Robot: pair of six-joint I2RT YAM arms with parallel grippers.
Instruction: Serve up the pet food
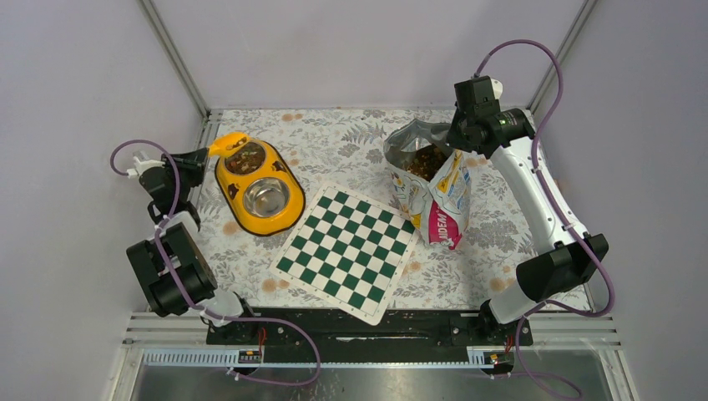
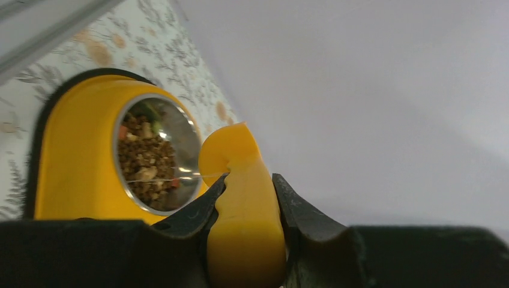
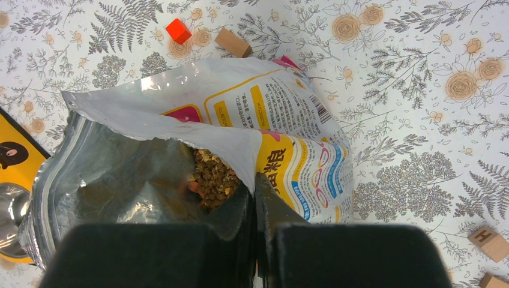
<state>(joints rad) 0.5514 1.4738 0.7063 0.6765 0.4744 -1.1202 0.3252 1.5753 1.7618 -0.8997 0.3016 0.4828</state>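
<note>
A yellow two-bowl feeder (image 1: 288,219) stands at the back left. Its far steel bowl (image 2: 187,139) holds pet food (image 1: 245,157) (image 2: 146,161); its near bowl (image 1: 267,197) is empty. My left gripper (image 1: 200,157) (image 2: 250,178) is shut on the handle of a yellow scoop (image 1: 227,144) (image 2: 243,210), whose head hangs by the filled bowl's far rim. An open food bag (image 1: 434,188) (image 3: 282,108) stands at the back right with more pet food (image 3: 212,177) inside. My right gripper (image 1: 457,138) (image 3: 254,180) is shut on the bag's upper edge.
A green-and-white chessboard mat (image 1: 346,251) lies in the middle, between feeder and bag. Beyond the bag, the right wrist view shows a red cube (image 3: 178,30) and a wooden block (image 3: 233,42), with more wooden blocks (image 3: 487,241) lower right. Walls close in at left, back and right.
</note>
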